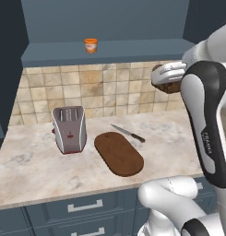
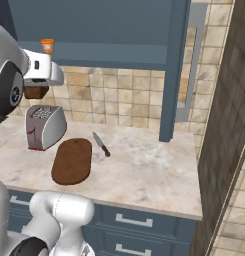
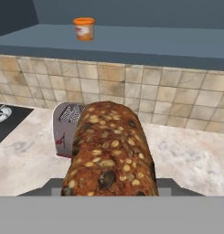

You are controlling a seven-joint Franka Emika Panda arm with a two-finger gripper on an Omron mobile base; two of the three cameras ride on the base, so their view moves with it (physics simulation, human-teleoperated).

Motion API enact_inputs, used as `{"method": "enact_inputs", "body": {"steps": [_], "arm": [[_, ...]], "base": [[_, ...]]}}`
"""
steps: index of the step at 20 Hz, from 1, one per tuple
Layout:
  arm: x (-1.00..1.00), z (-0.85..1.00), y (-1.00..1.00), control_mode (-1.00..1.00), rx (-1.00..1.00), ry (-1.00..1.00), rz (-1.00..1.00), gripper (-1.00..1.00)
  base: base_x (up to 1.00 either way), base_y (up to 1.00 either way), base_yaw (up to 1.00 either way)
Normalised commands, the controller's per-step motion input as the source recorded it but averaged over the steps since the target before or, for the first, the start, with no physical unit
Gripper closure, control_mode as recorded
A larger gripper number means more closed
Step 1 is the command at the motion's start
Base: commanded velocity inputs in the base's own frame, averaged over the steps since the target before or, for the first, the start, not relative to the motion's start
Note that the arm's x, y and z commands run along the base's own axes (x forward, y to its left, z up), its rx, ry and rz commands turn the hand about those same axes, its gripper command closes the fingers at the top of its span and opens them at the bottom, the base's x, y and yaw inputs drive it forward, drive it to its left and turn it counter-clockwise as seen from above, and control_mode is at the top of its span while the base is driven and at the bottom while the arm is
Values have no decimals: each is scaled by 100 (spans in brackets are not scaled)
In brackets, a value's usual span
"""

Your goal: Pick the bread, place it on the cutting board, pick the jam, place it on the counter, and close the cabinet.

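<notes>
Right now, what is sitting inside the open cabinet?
The jam stands alone on the cabinet shelf, near its front edge. The shelf's right end is hidden behind the hand holding the bread.

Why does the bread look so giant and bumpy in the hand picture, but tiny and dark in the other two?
In the hand view the bread sits right against the camera, so it looms large and its seeds show sharply. In the left base view the bread is a small dark lump under the gripper, shaded and without detail. In the right base view it looks the same, small and dim, with soft even light on the counter.
</notes>
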Motion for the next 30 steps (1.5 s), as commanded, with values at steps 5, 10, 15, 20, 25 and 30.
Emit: {"method": "enact_inputs", "body": {"steps": [5, 10, 15, 20, 25, 30], "arm": [[-18, -32, 0, -100, 0, 0, 0, 100], [-16, -28, 0, -100, 0, 0, 0, 100], [-17, -27, 2, -100, 0, 0, 0, 100], [-18, -28, 4, -100, 0, 0, 0, 100], [-13, -25, 7, -100, 0, 0, 0, 100], [0, -32, 9, -100, 0, 0, 0, 100]], "base": [[0, 0, 0], [0, 0, 0], [0, 0, 0], [0, 0, 0], [0, 0, 0], [0, 0, 0]]}}
